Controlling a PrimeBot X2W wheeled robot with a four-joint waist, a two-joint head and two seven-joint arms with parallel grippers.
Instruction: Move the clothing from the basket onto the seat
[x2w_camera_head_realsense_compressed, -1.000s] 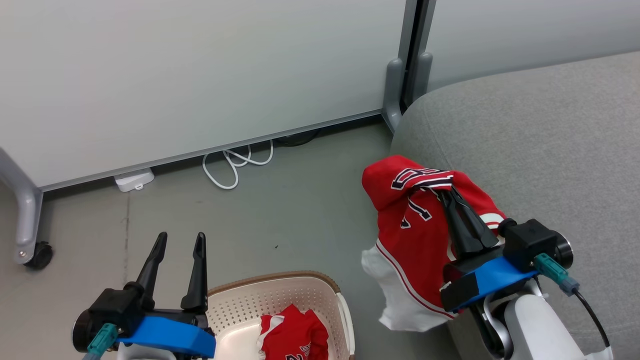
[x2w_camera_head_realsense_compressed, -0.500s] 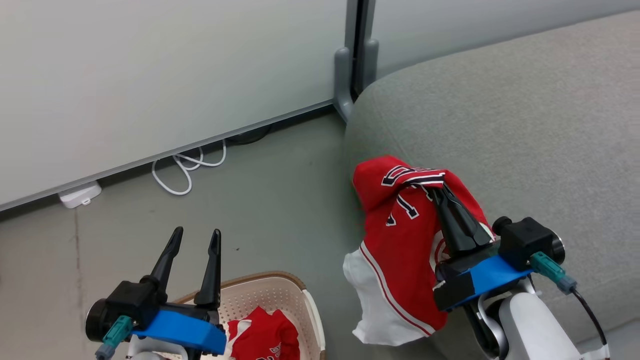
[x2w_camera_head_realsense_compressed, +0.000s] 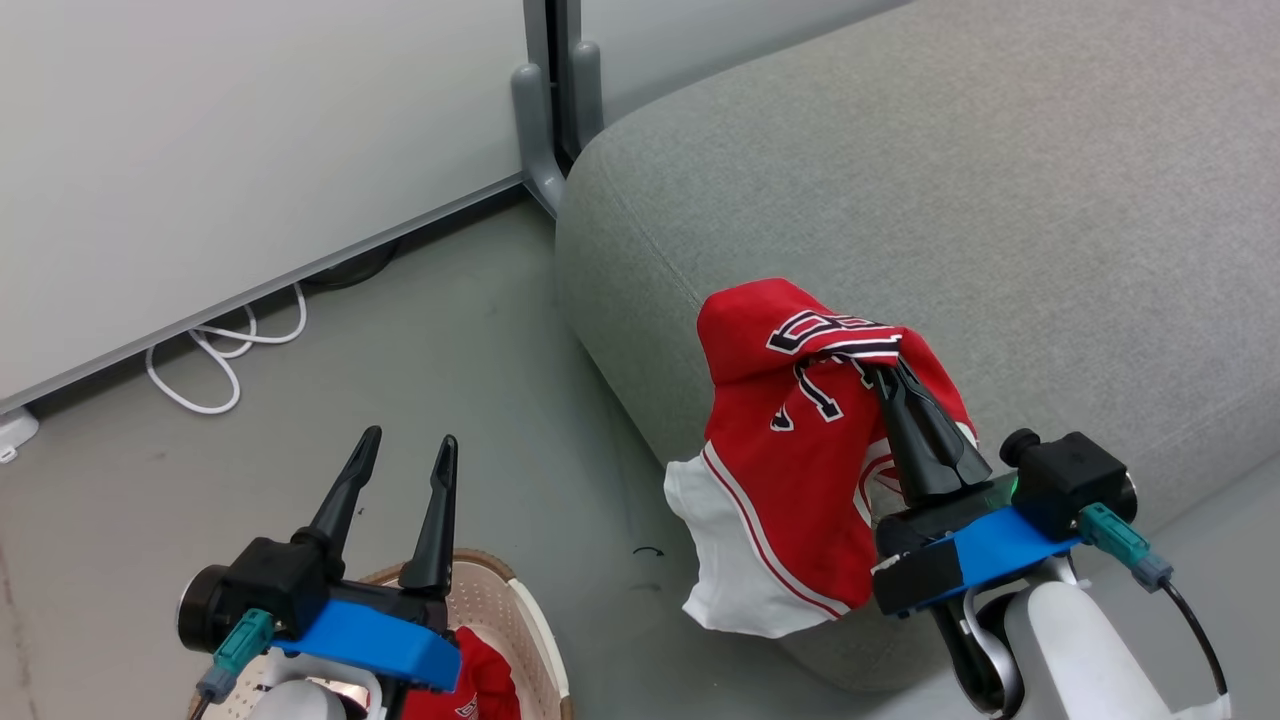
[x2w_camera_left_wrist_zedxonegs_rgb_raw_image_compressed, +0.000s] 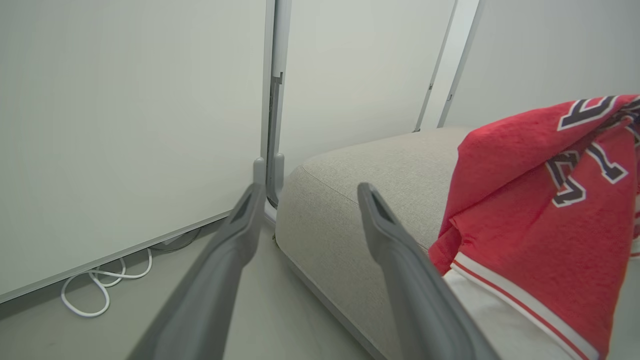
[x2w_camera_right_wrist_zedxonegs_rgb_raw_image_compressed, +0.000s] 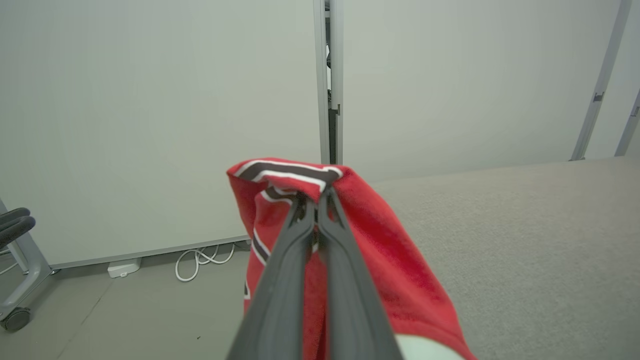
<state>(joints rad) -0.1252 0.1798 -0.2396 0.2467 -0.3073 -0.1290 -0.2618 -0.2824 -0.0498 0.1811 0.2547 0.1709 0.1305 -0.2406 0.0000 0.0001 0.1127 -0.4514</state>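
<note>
Red jersey (x2w_camera_head_realsense_compressed: 790, 440) hangs from the right gripper (x2w_camera_head_realsense_compressed: 885, 368), pinched at a bunched fold with black-and-white striped trim. Both fingers are pressed together on the cloth, with no gap between them in the right wrist view. Black-and-white lettering shows just below the pinch.

Seat (x2w_camera_head_realsense_compressed: 1000, 200): grey fabric, rounded edges, seam running along the near edge.

Jersey relative to the seat: raised over the near edge, close to the rounded corner. The red body drapes down in front of the seat's side. The white lining is turned out at the lowest part and hangs toward the floor (x2w_camera_head_realsense_compressed: 420, 380). Cannot tell whether the cloth touches the seat.

Left gripper (x2w_camera_head_realsense_compressed: 410, 437): fingers spread wide with nothing between them. It is to the left of the seat and well apart from it, over the floor, with its base above the basket (x2w_camera_head_realsense_compressed: 495, 612).

Basket: on the floor left of the seat, apart from it and cut off by the bottom edge of the head view. It has cream perforated walls and a brown rim. A second red piece (x2w_camera_head_realsense_compressed: 480, 685) lies inside, largely hidden behind the left gripper's blue mount.

White cable (x2w_camera_head_realsense_compressed: 215, 350): looped on the floor at the foot of the pale wall, well left of the seat.

Grey post (x2w_camera_head_realsense_compressed: 545, 130): upright, just beside the seat's far corner.
</note>
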